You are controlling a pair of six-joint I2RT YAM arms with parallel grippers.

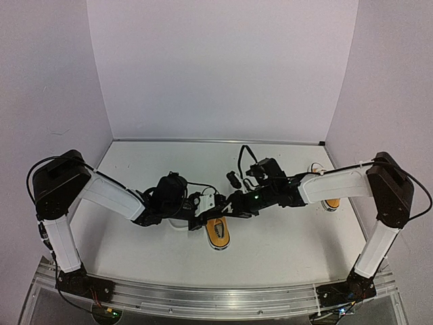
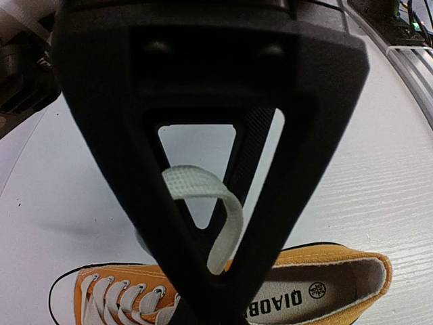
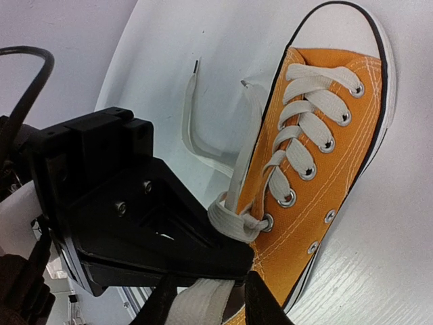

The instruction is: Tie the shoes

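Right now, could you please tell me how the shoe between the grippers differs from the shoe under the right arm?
The middle shoe lies largely in view; the right shoe is mostly hidden under the right arm. The middle shoe's lace is untied and pinched by the left gripper and the right gripper; no gripper is at the right shoe. Both show orange uppers and white rubber.

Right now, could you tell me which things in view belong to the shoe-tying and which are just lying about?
For the job: near shoe, lace, left hand, right hand.
Not for the job: far shoe, table, rail, cable.
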